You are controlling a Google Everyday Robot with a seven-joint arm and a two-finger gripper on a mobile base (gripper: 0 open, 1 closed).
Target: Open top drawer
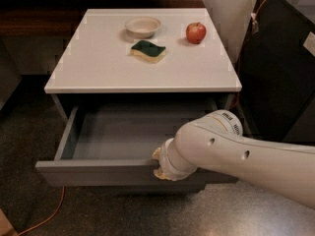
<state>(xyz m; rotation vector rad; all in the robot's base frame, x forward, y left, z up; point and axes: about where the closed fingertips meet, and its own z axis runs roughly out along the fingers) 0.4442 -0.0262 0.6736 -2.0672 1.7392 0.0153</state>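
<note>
Dim room w/ a dark speckled floor [29, 195]; an orange cable [49, 213] trailed across it at bottom left. A low cabinet w/ a white top [88, 73] stood at centre. Just beneath that top, the top drawer [98, 172] sat well out toward the camera, its shallow grey box interior showing. On the top, L to R: a pale bowl [142, 26], a green-and-yellow sponge [148, 50], a red apple [196, 32]. The gripper [160, 167] sat at the drawer's front panel, right of centre, against its upper edge, mostly hidden by the white arm [246, 156] entering from the right. Whether it was clamped or loose could not be told. Far right stood a black unit [280, 73]. Judgement: the drawer was prob. light, rigid and easy-sliding. Its front was smooth and handleless, so the front panel's top lip, approx. mid-width, looked the best hold.
</note>
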